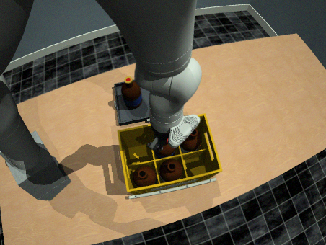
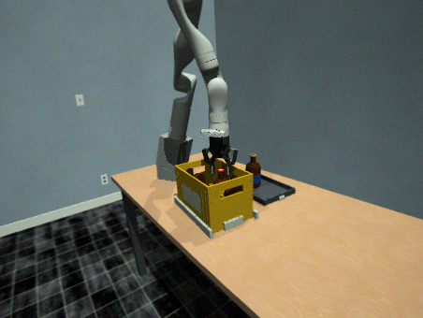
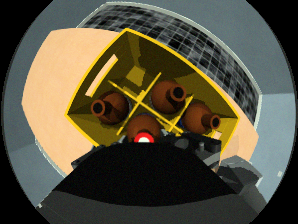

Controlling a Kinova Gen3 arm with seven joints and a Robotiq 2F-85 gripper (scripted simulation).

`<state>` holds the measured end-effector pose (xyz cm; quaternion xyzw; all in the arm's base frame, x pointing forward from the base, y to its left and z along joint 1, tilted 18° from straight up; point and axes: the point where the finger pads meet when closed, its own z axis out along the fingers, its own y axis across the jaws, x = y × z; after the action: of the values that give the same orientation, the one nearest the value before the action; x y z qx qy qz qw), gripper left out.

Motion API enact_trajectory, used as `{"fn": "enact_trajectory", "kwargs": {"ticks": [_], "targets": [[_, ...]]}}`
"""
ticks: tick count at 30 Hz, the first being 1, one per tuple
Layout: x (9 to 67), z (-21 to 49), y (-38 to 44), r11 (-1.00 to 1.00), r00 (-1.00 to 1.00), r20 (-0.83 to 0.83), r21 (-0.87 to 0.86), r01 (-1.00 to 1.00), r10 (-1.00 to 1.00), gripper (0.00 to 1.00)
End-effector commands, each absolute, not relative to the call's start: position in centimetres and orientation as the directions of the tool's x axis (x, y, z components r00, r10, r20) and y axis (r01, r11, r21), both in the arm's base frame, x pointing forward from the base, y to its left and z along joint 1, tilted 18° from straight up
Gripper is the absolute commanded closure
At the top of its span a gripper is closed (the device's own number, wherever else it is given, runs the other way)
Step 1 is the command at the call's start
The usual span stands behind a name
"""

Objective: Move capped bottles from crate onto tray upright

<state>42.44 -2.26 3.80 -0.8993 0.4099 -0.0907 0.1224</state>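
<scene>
A yellow crate [image 1: 215,159] [image 2: 217,206] [image 3: 123,50] with six compartments stands in the middle of the table. A brown bottle with a red cap [image 2: 220,178] [image 3: 143,137] stands in its back middle compartment, mostly hidden by the arm in the top view. My gripper [image 2: 220,169] [image 1: 164,144] is open, with its fingers on either side of this bottle's neck at the crate's rim. Three open brown bottles [image 1: 145,175] [image 1: 171,169] [image 1: 192,140] stand in other compartments. A capped bottle with a blue label [image 1: 130,94] [image 2: 253,170] stands upright on the dark tray [image 1: 124,118] [image 2: 277,192] behind the crate.
The robot base [image 1: 32,173] [image 2: 170,159] stands at the middle of the table's left edge. Grey stops [image 1: 169,189] [image 2: 233,223] lie along the crate's foot. Two crate compartments, the back left and the front right, hold no bottle.
</scene>
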Motion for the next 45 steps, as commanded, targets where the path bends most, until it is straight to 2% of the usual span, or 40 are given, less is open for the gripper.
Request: {"fn": "enact_trajectory", "kwargs": {"ticks": [1, 2, 45], "targets": [[42.47, 3.85, -2.28, -0.634, 0.647, 0.064, -0.295, -0.715, -0.76, 0.4], [42.47, 3.85, -2.28, -0.634, 0.647, 0.064, -0.295, -0.715, -0.76, 1.0], [42.49, 3.9, -2.27, -0.634, 0.647, 0.065, -0.295, -0.714, -0.759, 1.0]]}}
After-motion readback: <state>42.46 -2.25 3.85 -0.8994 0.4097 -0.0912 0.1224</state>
